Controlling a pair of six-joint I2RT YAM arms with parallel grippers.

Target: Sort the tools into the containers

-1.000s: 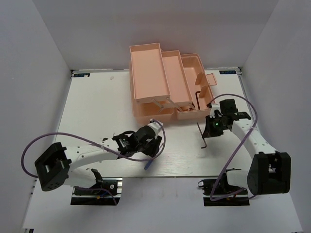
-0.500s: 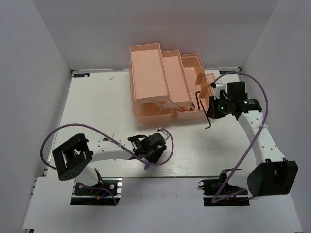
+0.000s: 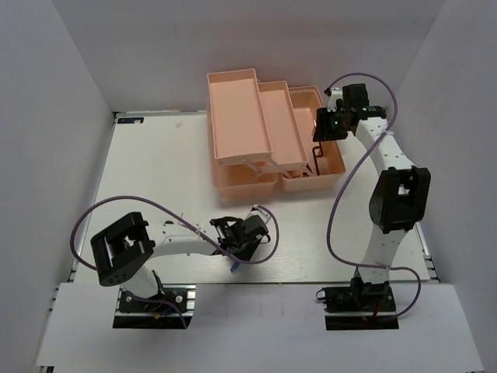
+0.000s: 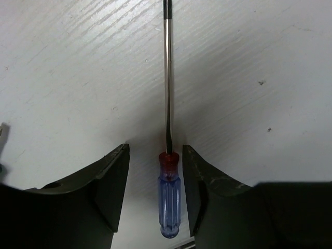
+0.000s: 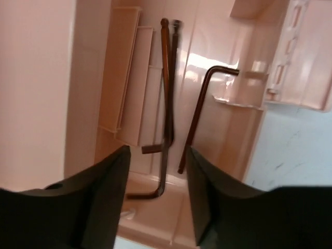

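Observation:
A thin blue-handled screwdriver [image 4: 169, 202] lies flat on the white table, its shaft pointing away from me. My left gripper [image 4: 155, 150] is open and straddles its handle, with a gap on each side. From above, only the handle's end [image 3: 234, 266] peeks out below the left gripper [image 3: 242, 237]. My right gripper [image 3: 324, 124] hangs open over the right compartment of the salmon-pink toolbox [image 3: 233, 109]. Three dark L-shaped hex keys [image 5: 165, 104] [image 5: 199, 114] [image 5: 174, 78] lie on that compartment's floor below the empty right gripper [image 5: 157, 150].
The toolbox's two upper trays [image 3: 276, 116] are fanned out to the left on their hinge arms. Its small lid flap [image 5: 306, 57] stands at the right edge. A purple cable loops beside each arm.
The right arm carried a hex key from the table up over the toolbox and opened; the key now lies in the compartment. The left gripper settled around the blue screwdriver and narrowed slightly.

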